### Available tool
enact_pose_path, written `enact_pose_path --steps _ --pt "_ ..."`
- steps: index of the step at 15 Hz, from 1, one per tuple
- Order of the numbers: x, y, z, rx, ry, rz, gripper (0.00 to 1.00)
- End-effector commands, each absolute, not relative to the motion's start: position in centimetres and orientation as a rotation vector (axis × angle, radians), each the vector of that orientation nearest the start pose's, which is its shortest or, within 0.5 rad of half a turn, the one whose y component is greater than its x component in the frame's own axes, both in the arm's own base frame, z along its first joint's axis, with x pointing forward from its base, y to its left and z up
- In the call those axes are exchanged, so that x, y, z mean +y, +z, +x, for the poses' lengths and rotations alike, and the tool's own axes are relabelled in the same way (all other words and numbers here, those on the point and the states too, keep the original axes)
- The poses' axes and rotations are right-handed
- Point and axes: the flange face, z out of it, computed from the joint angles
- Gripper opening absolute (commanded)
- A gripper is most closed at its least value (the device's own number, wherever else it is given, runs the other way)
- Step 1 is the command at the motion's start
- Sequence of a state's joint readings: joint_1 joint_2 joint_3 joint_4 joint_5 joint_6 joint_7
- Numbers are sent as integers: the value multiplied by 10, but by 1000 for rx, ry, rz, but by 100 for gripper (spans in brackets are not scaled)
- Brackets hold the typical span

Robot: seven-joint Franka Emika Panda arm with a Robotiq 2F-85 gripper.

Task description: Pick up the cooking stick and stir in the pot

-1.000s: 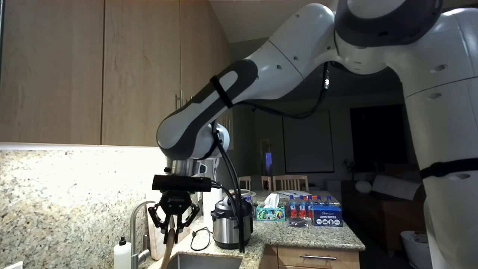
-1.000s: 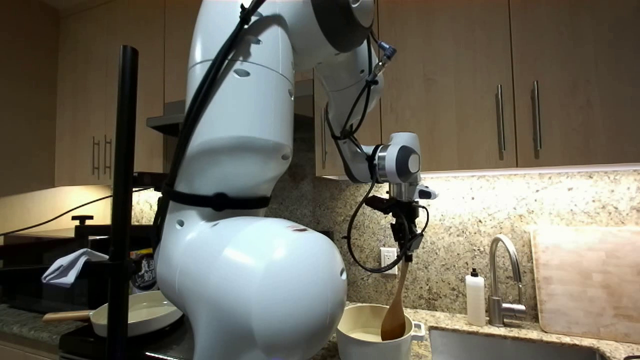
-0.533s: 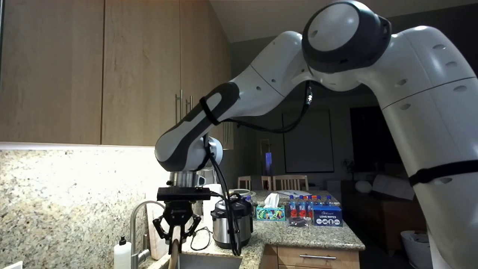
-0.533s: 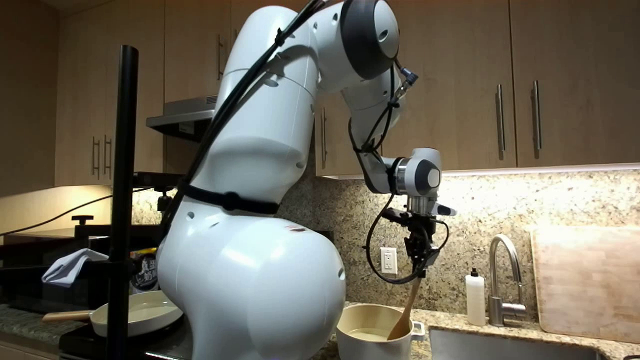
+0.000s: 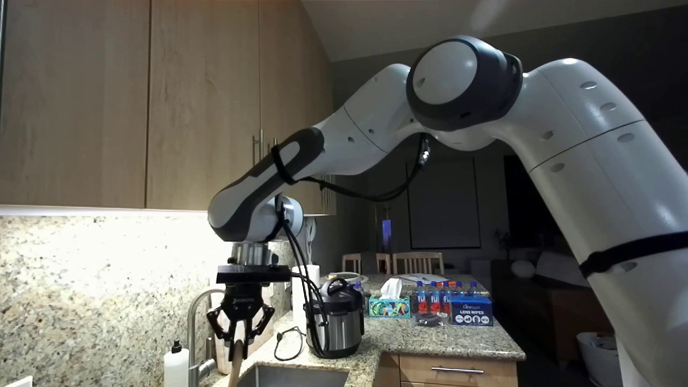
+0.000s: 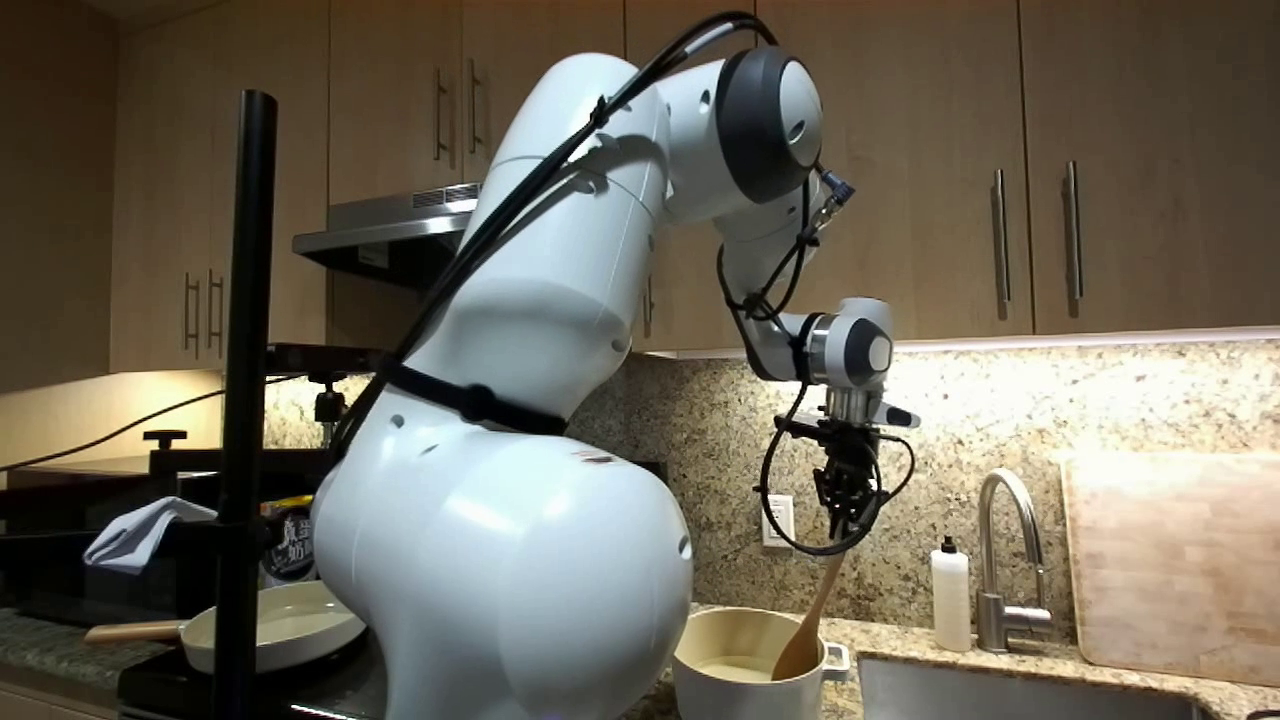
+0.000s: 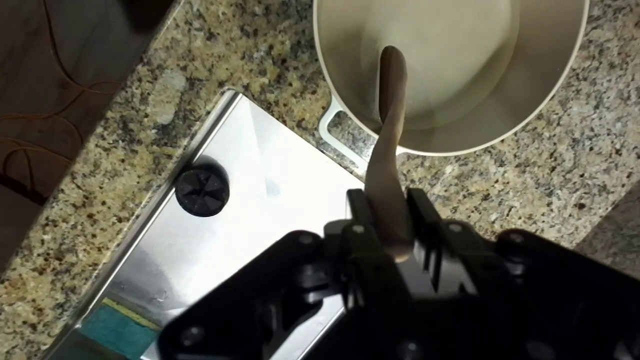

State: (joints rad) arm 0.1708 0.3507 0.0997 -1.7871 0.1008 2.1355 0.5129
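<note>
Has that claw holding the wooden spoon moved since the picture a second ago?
Yes: in an exterior view, the gripper has shifted toward the picture's right, away from the wall outlet.

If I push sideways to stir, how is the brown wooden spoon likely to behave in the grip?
The brown wooden spoon looks like solid wood, so probably stiff rather than floppy. It may pivot under a sideways push, since the black gripper pinches it near its upper end. Its slim build suggests fairly low weight.
</note>
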Motion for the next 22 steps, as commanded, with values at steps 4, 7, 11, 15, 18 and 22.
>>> enact_pose_path --steps 4,7,11,15,18,22 --pt "208 354 622 240 125 -3016 10" --pt "225 345 617 169 130 -3025 10" --pt "242 348 613 73 103 -3042 10" --pt "241 342 609 49 111 -3041 10" --pt "228 338 607 98 132 -3030 10" --pt "212 339 605 158 128 -3033 10"
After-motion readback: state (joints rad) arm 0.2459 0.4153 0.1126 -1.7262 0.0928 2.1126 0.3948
